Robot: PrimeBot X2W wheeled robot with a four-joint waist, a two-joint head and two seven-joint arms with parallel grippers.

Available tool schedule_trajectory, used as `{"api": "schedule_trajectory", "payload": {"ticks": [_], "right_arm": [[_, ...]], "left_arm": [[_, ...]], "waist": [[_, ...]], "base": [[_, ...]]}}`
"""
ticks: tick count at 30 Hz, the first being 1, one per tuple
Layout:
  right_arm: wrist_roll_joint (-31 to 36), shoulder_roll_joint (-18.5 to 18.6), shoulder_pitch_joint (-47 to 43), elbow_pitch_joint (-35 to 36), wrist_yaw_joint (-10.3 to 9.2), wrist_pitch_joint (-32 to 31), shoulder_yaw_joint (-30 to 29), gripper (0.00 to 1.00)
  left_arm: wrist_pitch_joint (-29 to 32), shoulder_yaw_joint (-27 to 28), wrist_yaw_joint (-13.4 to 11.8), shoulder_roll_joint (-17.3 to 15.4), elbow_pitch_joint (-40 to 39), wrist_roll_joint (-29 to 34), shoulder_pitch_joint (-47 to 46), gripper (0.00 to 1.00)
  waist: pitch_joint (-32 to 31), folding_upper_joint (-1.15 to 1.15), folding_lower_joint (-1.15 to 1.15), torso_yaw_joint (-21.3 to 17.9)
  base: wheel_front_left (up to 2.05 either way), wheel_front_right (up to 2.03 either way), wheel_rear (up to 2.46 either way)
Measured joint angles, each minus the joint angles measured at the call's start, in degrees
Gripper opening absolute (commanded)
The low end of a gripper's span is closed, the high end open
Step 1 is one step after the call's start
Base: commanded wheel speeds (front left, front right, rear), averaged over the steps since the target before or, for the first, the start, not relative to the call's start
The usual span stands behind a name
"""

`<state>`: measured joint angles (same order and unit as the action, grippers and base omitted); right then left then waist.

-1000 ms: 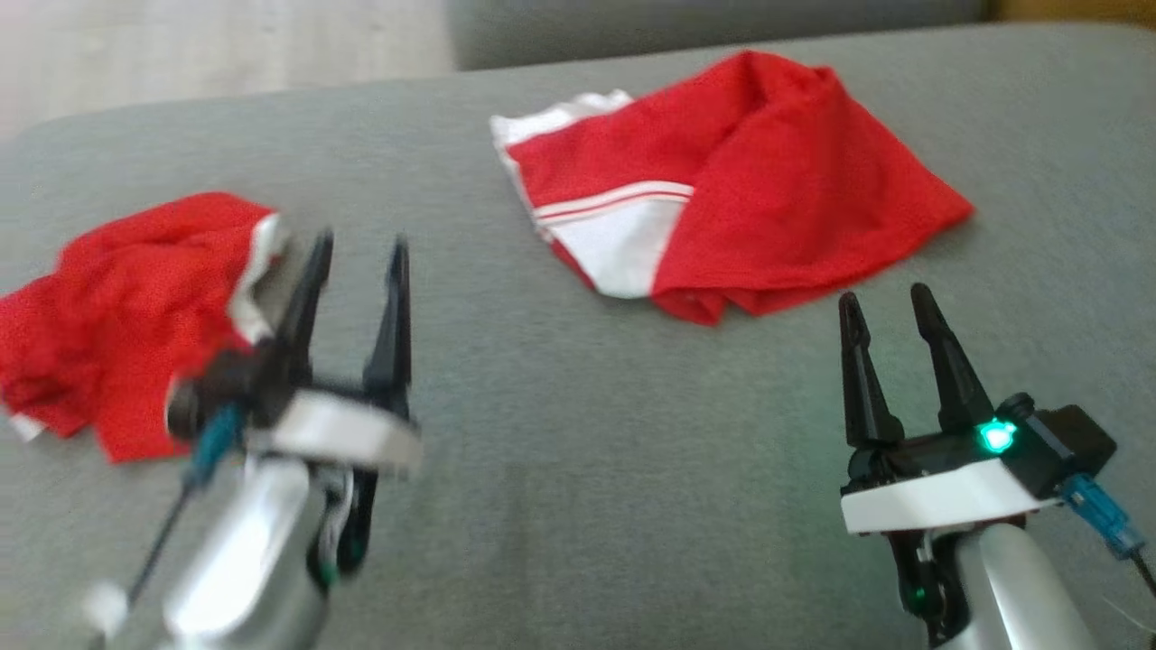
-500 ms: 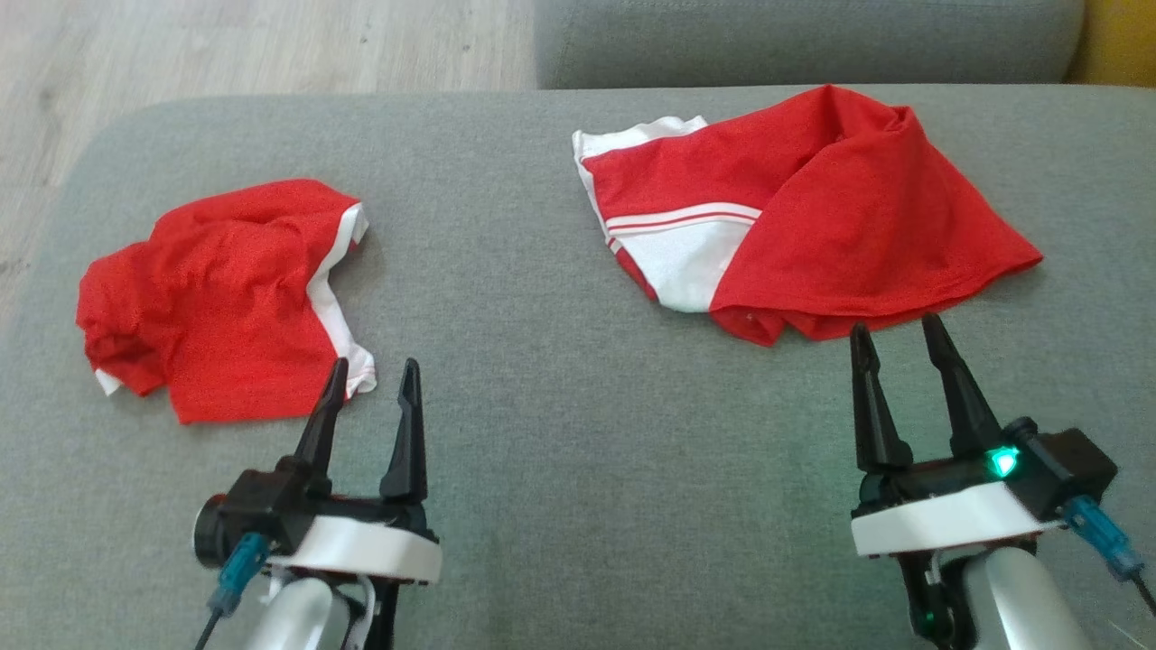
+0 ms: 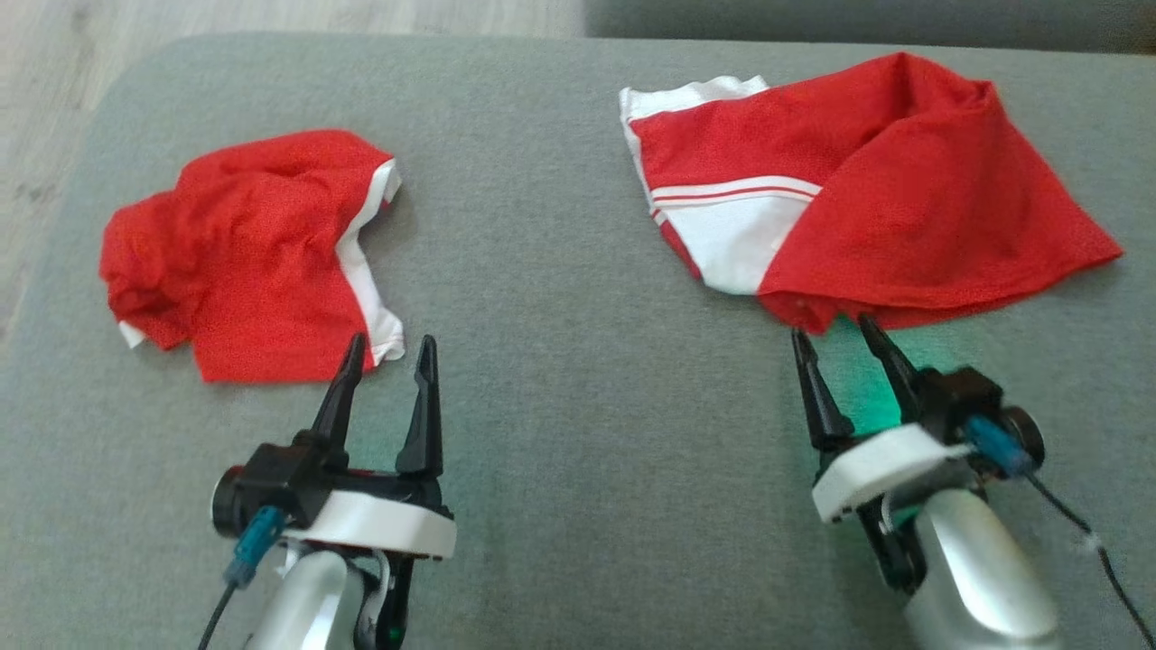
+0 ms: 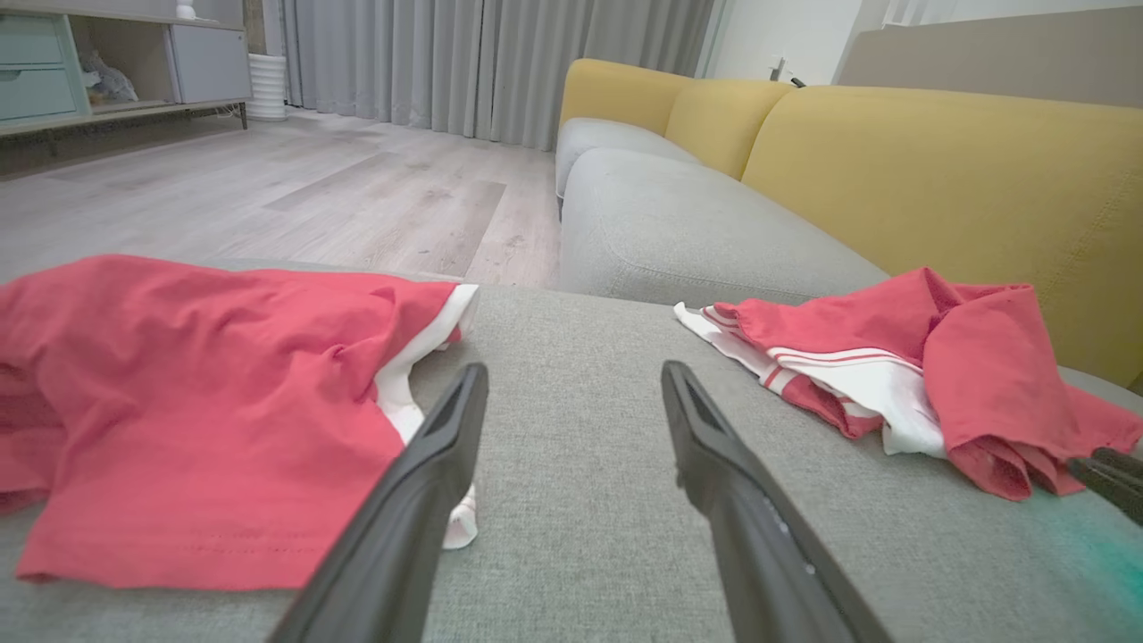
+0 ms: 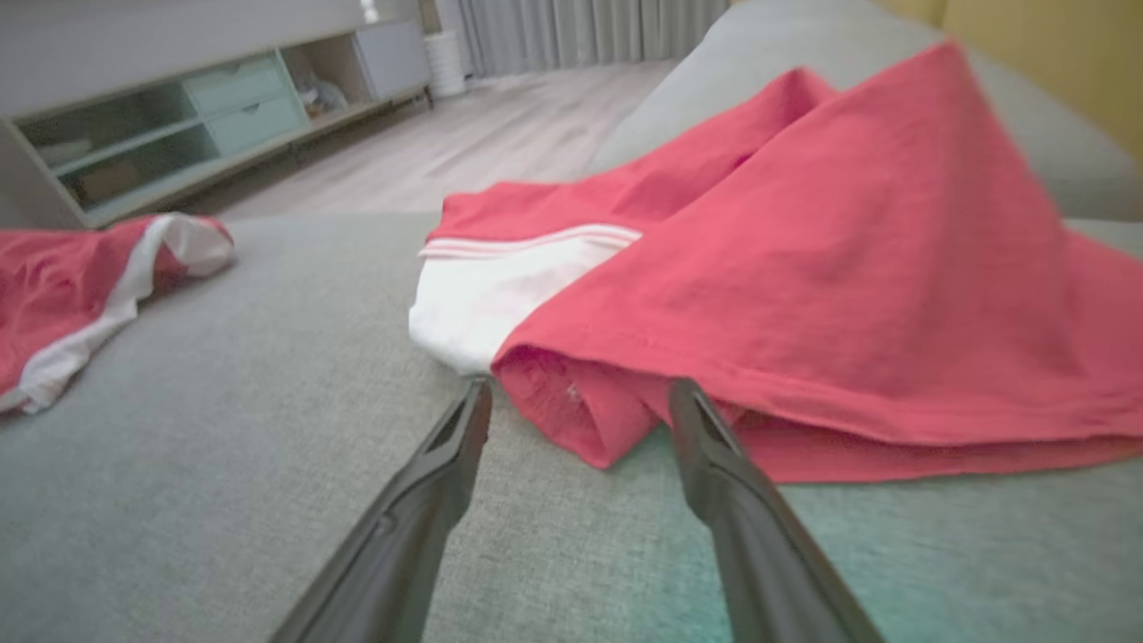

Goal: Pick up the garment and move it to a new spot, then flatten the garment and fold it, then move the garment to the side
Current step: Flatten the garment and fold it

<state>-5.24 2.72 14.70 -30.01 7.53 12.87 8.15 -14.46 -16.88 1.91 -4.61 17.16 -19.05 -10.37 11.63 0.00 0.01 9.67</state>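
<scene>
The garment (image 3: 885, 181), the bigger red one with the white striped panel, was lying in a loose heap on the right half of the grey cushion (image 3: 578, 433). One red flap was thrown over the rest and a rolled corner poked out toward the robot. I'm guessing that's the piece being worked, because the right gripper (image 3: 833, 328) sat right at that corner, jaws spread wide with nothing in them. In the right wrist view the corner lay pretty much between the two fingertips. Makes sense as a grab point imo: it's the nearest bit, and it's bunched up off the cushion, so the fingers could close around cloth instead of scraping upholstery. Couldn't tell if the tips were actually touching fabric though.

The left gripper (image 3: 391, 340) was spread and empty too, low over the cushion just beside the white-trimmed edge of a second red garment (image 3: 244, 262), which was crumpled on the left side well apart from the first. My read is it was just waiting for its turn. Nothing had been lifted, so basically the whole job was ahead.
</scene>
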Motion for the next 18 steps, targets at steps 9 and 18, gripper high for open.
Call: {"api": "schedule_trajectory", "payload": {"ticks": [9, 18], "right_arm": [[3.9, 0.1, 6.9, -11.4, 0.0, -0.7, -1.1, 1.0], [2.8, 0.1, 10.5, -16.7, 0.0, 0.8, -1.4, 0.0]], "left_arm": [[0.0, 0.8, 1.2, 1.5, 1.4, 1.1, -1.1, 1.0], [0.0, 2.6, 1.6, 1.7, 2.4, 2.0, -1.1, 1.0]], "waist": [[1.9, 0.0, 0.0, 3.3], [1.1, 0.0, 0.0, 3.1]], "base": [[0.0, 0.0, 0.0], [0.0, 0.0, 0.0]]}}
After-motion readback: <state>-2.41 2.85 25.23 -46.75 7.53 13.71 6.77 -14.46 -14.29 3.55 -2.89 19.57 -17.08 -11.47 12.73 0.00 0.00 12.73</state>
